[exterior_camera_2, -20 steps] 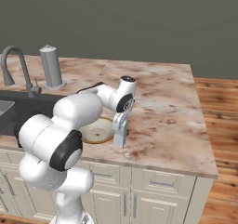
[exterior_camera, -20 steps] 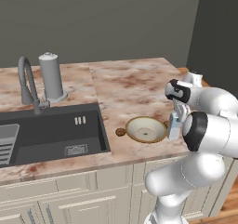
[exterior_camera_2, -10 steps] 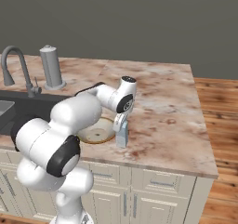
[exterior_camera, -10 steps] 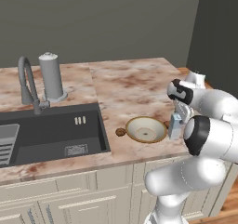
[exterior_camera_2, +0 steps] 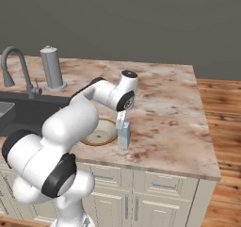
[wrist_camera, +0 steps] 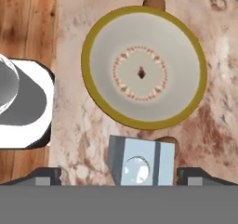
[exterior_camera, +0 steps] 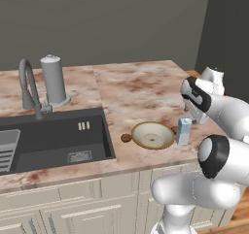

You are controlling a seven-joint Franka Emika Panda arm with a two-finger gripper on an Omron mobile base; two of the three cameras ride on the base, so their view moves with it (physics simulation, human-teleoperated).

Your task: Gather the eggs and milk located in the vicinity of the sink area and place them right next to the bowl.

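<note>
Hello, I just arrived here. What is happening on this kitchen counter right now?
The robot arm hangs over the milk, which stands upright on the counter right next to the bowl. The gripper is open, one of its fingers on each side of the carton, so the milk is not gripped. One egg lies at the bowl's sink side, another egg between bowl and milk.

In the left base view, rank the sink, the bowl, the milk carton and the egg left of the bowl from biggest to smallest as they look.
1. sink
2. bowl
3. milk carton, narrower than the bowl though about as tall in the picture
4. egg, clearly the smallest
</note>
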